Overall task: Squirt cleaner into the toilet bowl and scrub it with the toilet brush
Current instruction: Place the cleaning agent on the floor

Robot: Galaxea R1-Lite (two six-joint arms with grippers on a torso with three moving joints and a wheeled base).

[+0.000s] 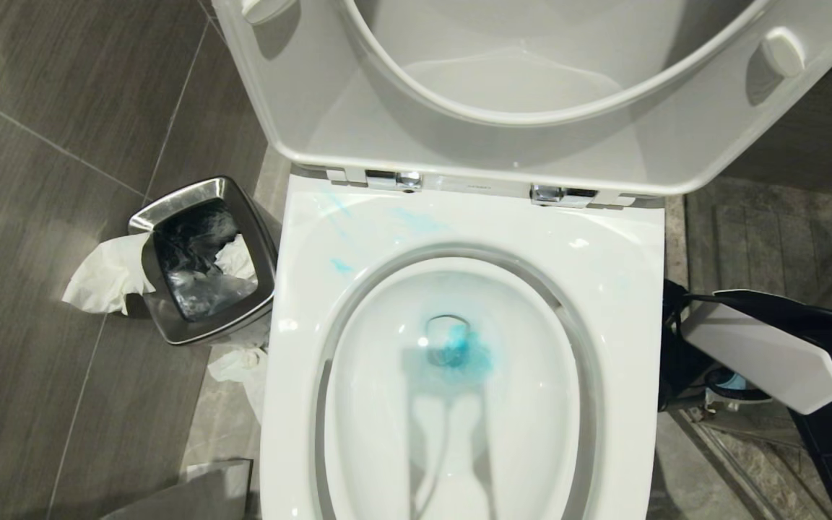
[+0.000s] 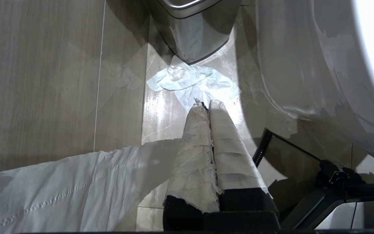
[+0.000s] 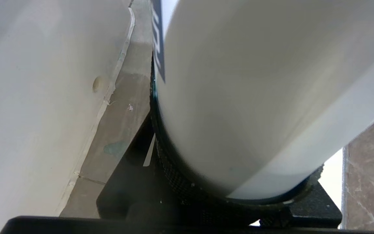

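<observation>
the glossy white ceramic toilet bowl point(image 1: 459, 404) fills the frame's centre, turquoise cleaner point(image 1: 459, 354) pooled at its drain. at right, the right gripper point(image 3: 206, 195) clasps a smooth white cylindrical bottle point(image 3: 255, 97). the cloth-wrapped left gripper point(image 2: 209, 107) is pressed closed above crumpled tissue point(image 2: 190, 81).

Tiled floor point(image 1: 62, 144) — bin point(image 1: 203, 260); tissues point(image 1: 102, 278)

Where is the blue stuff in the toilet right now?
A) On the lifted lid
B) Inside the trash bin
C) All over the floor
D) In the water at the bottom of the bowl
D: the blue cleaner pools around the drain at the bottom of the toilet bowl, with only faint smears up on the rim.
</observation>
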